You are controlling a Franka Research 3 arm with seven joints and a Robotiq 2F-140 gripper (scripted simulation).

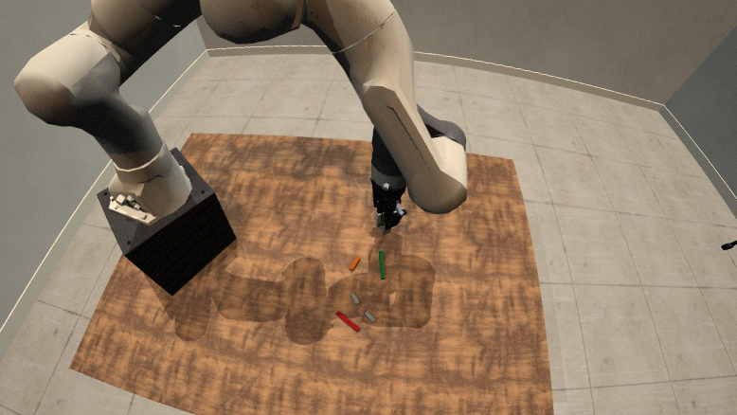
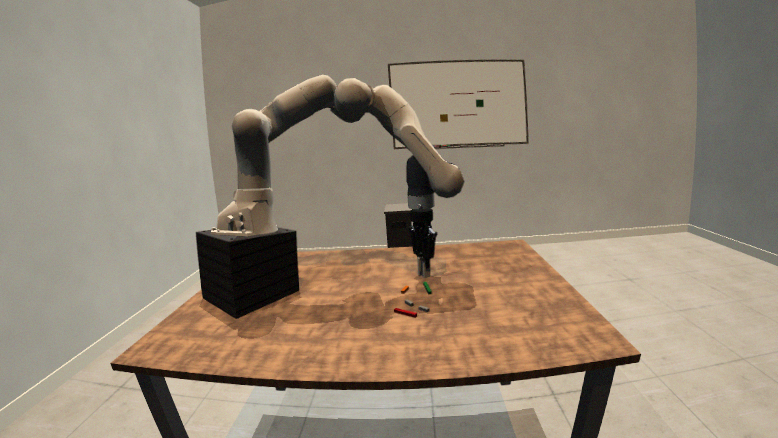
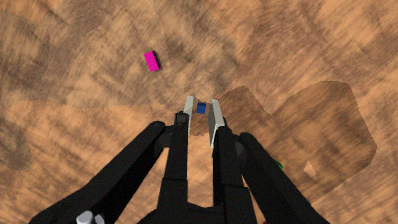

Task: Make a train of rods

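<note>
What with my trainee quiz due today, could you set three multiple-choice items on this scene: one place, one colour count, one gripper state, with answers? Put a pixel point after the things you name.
1. In the top view, which rod lies just left of the green rod (image 1: 382, 264) (image 2: 427, 287) (image 3: 279, 165)?
A. the red rod
B. the magenta rod
C. the orange rod (image 1: 354, 263) (image 2: 404, 289)

2. Which colour is seen on two rods?
A. Grey
B. Red
C. Green

3. How does the gripper (image 1: 382, 229) (image 2: 423, 272) (image 3: 201, 107) stand?
A. shut on the red rod
B. fingers slightly apart, holding nothing
C. shut on the green rod

Key:
1 C: the top view shows it left of the green rod's upper half.
2 A: the top and exterior views show two grey rods (image 1: 354, 298) (image 1: 369, 316) (image 2: 408, 302) (image 2: 423, 309).
3 B: the wrist view shows a narrow gap between the fingers, with no rod clamped.
</note>
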